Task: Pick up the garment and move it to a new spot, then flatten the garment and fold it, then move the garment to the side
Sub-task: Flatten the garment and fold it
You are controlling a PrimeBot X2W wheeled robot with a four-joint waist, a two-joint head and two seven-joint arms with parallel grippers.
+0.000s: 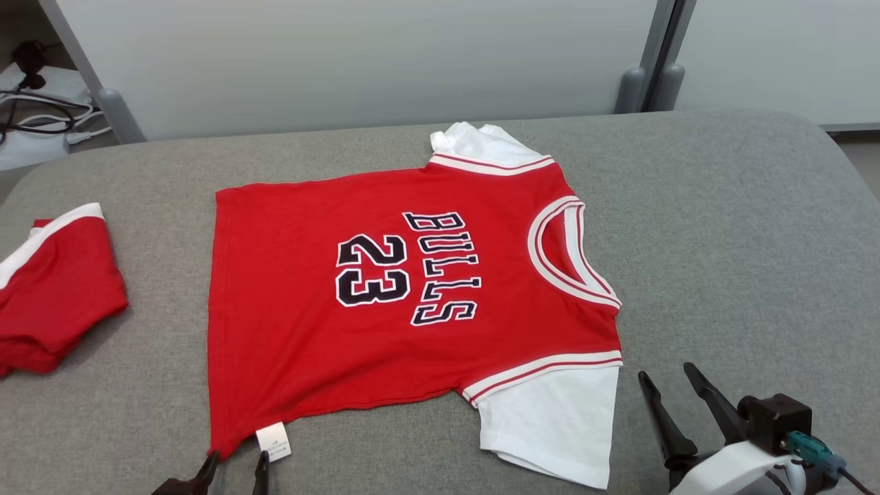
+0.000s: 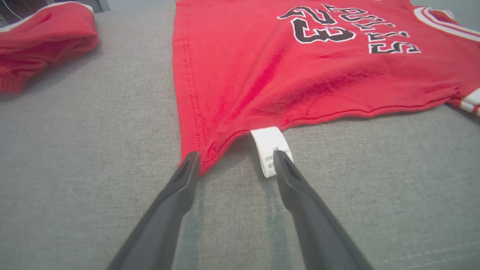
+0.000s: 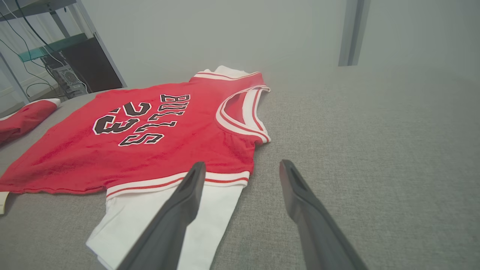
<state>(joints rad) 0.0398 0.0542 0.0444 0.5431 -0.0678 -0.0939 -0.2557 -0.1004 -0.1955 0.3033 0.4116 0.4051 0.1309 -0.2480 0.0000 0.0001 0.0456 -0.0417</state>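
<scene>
Red jersey (image 1: 412,302), "BULLS 23" on the chest, lies spread flat and face up on the grey upholstered surface (image 1: 722,240), neckline toward the robot's right and bottom hem toward its left. Down at the near hem corner sits the left gripper (image 2: 236,154), jaws wide apart and gripping nothing. In the left wrist view one fingertip sits right at the point of that red corner and the other overlaps the edge of the white care label (image 2: 268,146) that pokes out from under the hem. Whether either tip is actually pressing on cloth, I can't tell from here. Over on the other side, the right gripper (image 1: 666,371) hangs just beside the near white sleeve (image 1: 557,419), jaws also spread wide and empty. In the right wrist view one finger crosses in front of the striped sleeve band while the other stands over bare grey fabric, clear of the shirt. Well off to the left lies a second red garment (image 1: 58,289), bunched up with a white trim, apart from the jersey.
</scene>
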